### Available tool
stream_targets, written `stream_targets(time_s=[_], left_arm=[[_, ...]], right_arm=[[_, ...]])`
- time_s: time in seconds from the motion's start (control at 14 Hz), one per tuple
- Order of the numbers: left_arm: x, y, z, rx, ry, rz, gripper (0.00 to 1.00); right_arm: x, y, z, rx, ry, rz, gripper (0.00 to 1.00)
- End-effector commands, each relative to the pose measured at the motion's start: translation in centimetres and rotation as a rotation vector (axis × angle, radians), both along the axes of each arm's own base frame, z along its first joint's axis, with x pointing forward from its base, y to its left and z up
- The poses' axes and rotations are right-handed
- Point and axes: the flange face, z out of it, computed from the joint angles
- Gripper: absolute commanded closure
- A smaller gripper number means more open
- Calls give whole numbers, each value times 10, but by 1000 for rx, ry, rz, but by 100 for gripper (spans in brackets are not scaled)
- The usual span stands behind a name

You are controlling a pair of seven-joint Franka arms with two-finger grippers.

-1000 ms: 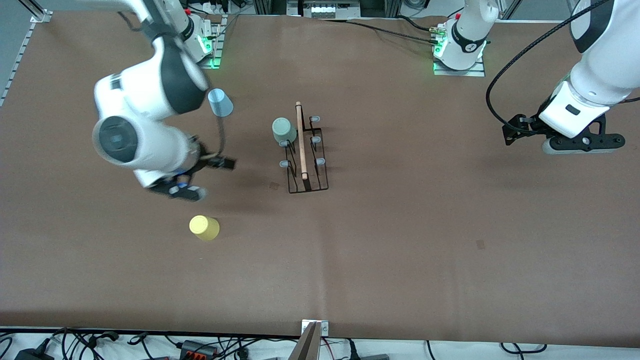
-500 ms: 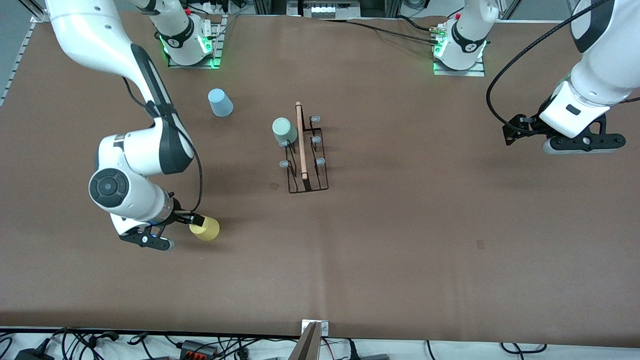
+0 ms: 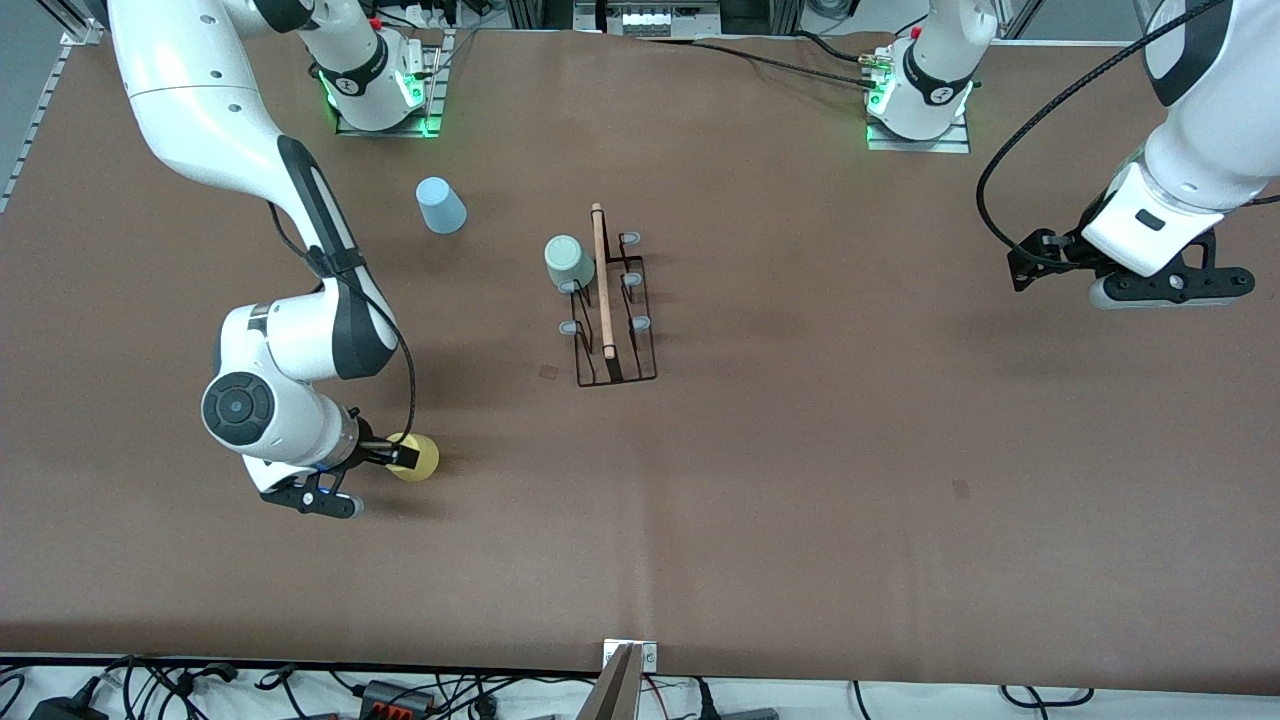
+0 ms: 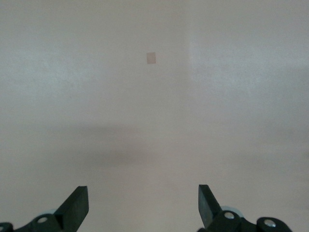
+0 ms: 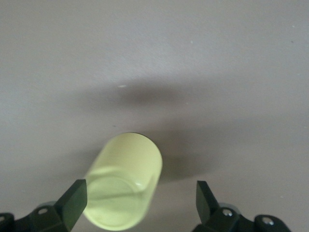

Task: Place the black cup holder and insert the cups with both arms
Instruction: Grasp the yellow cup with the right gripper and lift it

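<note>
The black cup holder [image 3: 612,305] stands mid-table with the pale grey-green cup [image 3: 568,262] on one of its pegs. The light blue cup [image 3: 440,205] stands on the table toward the right arm's end. The yellow cup [image 3: 424,459] is on the table nearer the front camera. My right gripper [image 3: 393,456] is low at the yellow cup. In the right wrist view the yellow cup [image 5: 124,182] lies between the open fingers of the right gripper [image 5: 140,205], close to one finger [image 5: 75,203]. My left gripper [image 3: 1165,288] waits open and empty over the left arm's end, as the left wrist view [image 4: 143,208] shows.
The brown table cover [image 3: 800,450] spreads wide around the rack. A small pale patch [image 3: 960,489] marks the cover toward the left arm's end; it also shows in the left wrist view [image 4: 151,58]. Cables [image 3: 200,690] lie along the table edge nearest the front camera.
My right arm has swung away from the light blue cup and come down to the yellow cup, its fingers now on either side of it. The left arm has hardly moved.
</note>
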Motion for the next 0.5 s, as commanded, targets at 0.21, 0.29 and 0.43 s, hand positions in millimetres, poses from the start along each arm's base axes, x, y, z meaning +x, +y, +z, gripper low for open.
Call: stream_targets(time_s=[0.21, 0.29, 0.43], left_arm=[[-2, 7, 6, 6, -9, 11, 0], [-2, 9, 6, 6, -9, 11, 0], [-1, 8, 5, 6, -7, 8, 0]], right_arm=[[10, 6, 8, 27, -16, 39, 0], [8, 10, 2, 26, -6, 88, 0], [7, 7, -14, 23, 18, 132, 0]])
